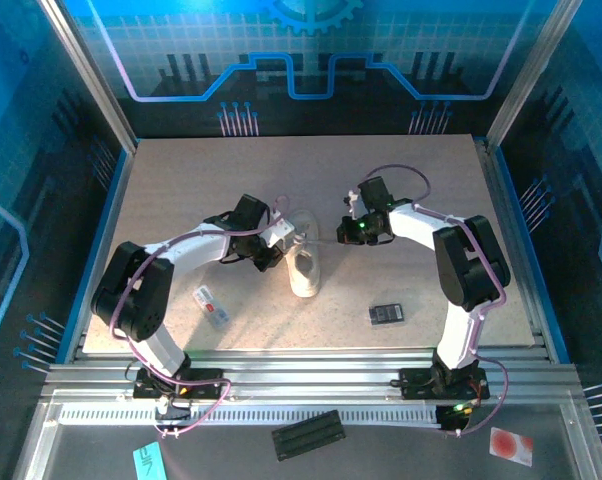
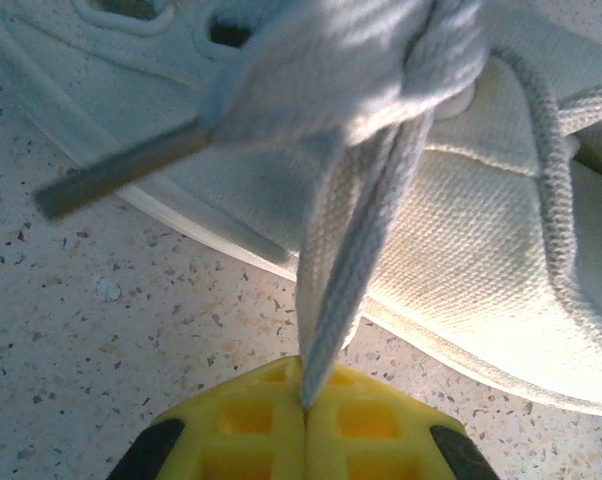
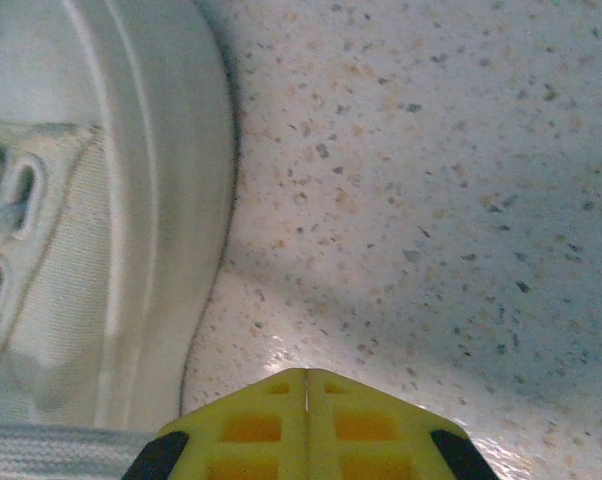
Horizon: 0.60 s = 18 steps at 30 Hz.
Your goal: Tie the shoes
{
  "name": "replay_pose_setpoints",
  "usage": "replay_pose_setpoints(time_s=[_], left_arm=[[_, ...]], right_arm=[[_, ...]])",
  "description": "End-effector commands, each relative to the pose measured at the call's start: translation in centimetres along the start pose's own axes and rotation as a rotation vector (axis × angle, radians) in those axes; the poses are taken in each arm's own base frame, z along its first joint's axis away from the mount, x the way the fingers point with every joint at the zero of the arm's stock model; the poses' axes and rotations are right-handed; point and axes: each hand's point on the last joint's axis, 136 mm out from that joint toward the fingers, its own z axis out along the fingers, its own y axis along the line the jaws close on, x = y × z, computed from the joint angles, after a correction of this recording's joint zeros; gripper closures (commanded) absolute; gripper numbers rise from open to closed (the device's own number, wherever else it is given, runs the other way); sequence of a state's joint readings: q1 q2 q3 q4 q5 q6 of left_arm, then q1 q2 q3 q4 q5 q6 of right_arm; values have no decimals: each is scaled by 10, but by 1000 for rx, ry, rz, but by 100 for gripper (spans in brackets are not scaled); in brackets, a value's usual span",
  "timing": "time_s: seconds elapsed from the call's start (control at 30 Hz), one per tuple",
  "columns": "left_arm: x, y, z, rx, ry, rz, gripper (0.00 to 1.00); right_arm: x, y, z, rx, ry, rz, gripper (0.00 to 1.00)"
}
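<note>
Speckled tabletop [image 1: 401,180] in a blue-lit enclosure; the white sneaker [image 1: 305,272] sits near the surface's middle, slightly toward the near edge, between both arms. Left gripper [image 2: 306,392] is clamped tight on a doubled flat lace [image 2: 346,270] running straight up to the knot; right gripper [image 3: 307,378] is pressed closed just beside the sole, holding another stretch of lace taut from the shoe. Risks, as I judge them: a harder left pull could drag or tip the light shoe with nothing bracing it, or the thin lace could slip from that narrow pinch.
</note>
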<state>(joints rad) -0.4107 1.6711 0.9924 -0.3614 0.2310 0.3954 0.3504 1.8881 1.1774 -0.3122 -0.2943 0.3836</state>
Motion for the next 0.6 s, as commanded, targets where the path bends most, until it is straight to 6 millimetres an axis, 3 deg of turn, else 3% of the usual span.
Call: replay_pose_setpoints(time_s=[0.0, 0.13, 0.23, 0.3, 0.4, 0.57], left_arm=[[25, -2, 8, 6, 84, -15, 100], [24, -2, 8, 3, 78, -16, 100], [19, -3, 9, 12, 62, -9, 100], [16, -5, 8, 9, 48, 8, 84], [9, -7, 5, 3, 5, 30, 70], [-2, -10, -8, -11, -69, 58, 60]], right_arm=[[12, -32, 5, 73, 30, 39, 100], [14, -31, 4, 64, 35, 40, 100], [10, -16, 1, -1, 22, 13, 98], [4, -1, -7, -51, -10, -16, 91], [-4, 17, -24, -102, -59, -57, 84], [-14, 31, -51, -126, -108, -100, 74]])
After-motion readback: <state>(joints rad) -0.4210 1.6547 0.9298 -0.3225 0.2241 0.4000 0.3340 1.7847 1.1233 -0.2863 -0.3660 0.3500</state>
